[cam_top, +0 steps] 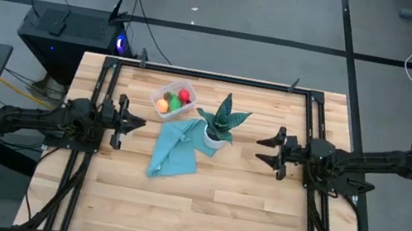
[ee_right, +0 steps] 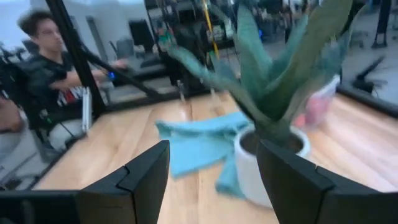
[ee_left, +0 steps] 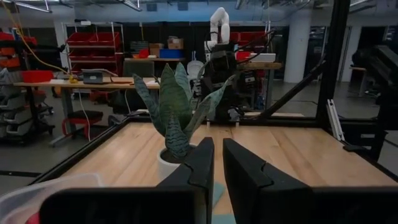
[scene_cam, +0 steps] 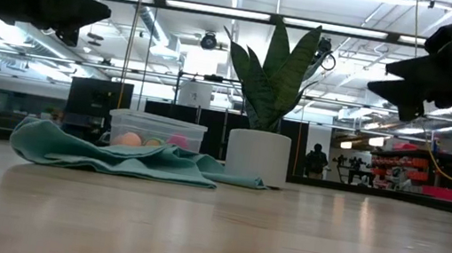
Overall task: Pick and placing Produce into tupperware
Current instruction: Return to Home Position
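The clear tupperware [cam_top: 173, 98] stands near the table's far edge. It holds an orange round fruit [cam_top: 162, 106], a green one [cam_top: 175, 104] and a red one [cam_top: 185, 95]; I cannot make out the tiny pinkish-red piece. In the low view the tupperware [scene_cam: 156, 129] stands behind the cloth. My left gripper [cam_top: 143, 123] [ee_left: 218, 146] hovers shut, left of and nearer than the tupperware. My right gripper [cam_top: 261, 148] [ee_right: 213, 149] hovers open, right of the plant. Both hang above the table and hold nothing.
A spiky green plant in a white pot [cam_top: 219, 128] [scene_cam: 257, 155] stands just right of the tupperware, between the two grippers. A teal cloth [cam_top: 175, 149] [scene_cam: 114, 156] lies crumpled in front of both. A person [ee_right: 37, 68] sits beyond the table. Bare wood [cam_top: 215, 209] fills the near half.
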Controlling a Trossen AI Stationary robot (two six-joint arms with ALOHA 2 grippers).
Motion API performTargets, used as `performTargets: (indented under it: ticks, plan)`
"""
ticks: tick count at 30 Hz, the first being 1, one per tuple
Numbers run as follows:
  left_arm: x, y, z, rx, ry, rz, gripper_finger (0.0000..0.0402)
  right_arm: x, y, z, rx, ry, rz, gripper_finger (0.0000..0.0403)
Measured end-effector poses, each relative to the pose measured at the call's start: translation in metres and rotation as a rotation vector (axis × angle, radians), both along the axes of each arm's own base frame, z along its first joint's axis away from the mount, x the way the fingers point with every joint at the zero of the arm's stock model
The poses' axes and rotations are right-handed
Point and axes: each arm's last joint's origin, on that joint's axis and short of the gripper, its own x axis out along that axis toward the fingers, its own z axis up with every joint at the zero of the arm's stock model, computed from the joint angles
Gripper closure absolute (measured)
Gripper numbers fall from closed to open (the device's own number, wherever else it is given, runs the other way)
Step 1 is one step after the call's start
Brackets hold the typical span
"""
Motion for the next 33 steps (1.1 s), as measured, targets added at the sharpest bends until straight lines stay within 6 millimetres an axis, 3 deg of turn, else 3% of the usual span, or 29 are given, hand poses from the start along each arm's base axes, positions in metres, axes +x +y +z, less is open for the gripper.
performTargets:
  ticks: [10,18,21,24,33]
  plan:
    - [0.000,0.000,-0.003,-0.041,0.026,-0.005,0.0359,-0.013,-0.002,0.022,-0.029,-0.210,0.140,0.0157]
    - [0.000,0.000,-0.003,-0.049,0.025,-0.005,0.0365,-0.037,0.002,0.054,-0.080,-0.170,0.192,0.0157]
    - [0.000,0.000,-0.003,-0.049,0.025,-0.005,0.0362,-0.040,0.004,0.046,-0.122,-0.276,0.194,0.0157]
    - [0.000,0.000,-0.003,-0.050,0.025,-0.006,0.0362,-0.034,0.002,0.024,-0.096,-0.231,0.162,0.0160]
    - [0.000,0.000,-0.003,-0.049,0.025,-0.007,0.0367,-0.033,0.001,0.020,-0.068,-0.229,0.160,0.0181]
